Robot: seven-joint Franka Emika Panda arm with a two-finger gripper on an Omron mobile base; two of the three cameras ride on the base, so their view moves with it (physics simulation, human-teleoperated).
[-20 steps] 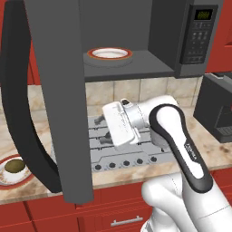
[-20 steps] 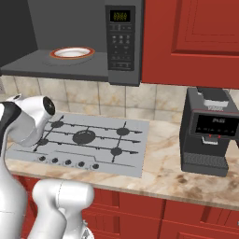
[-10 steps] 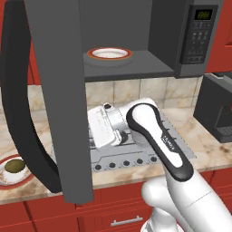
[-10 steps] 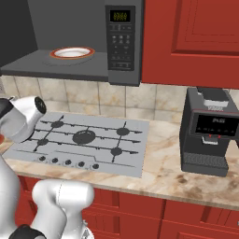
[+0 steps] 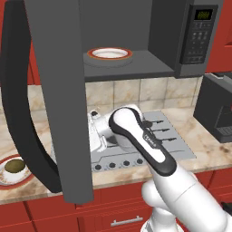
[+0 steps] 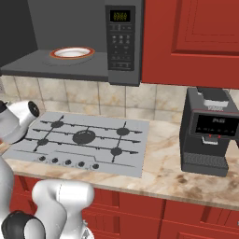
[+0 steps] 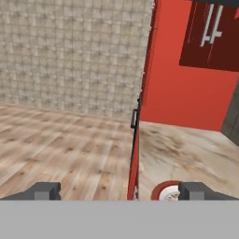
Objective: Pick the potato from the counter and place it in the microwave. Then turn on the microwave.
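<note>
Gripper point(image 7: 119, 191) spread empty, reaching toward potato point(image 5: 14, 166) on its plate point(image 5: 6, 179); next it must lower over it.

microwave point(image 5: 149, 41): upper centre of the left base view, above the table, door point(image 5: 56, 90) swung open to the left
plate in microwave point(image 5: 109, 54): on its floor, centre
cooktop point(image 6: 81, 140): on the table point(image 6: 186, 177), below the microwave
potato point(image 5: 15, 166): lower left, on a plate point(image 5: 7, 179) on the table
coffee machine point(image 6: 212, 133): right of the cooktop, on the table
</note>
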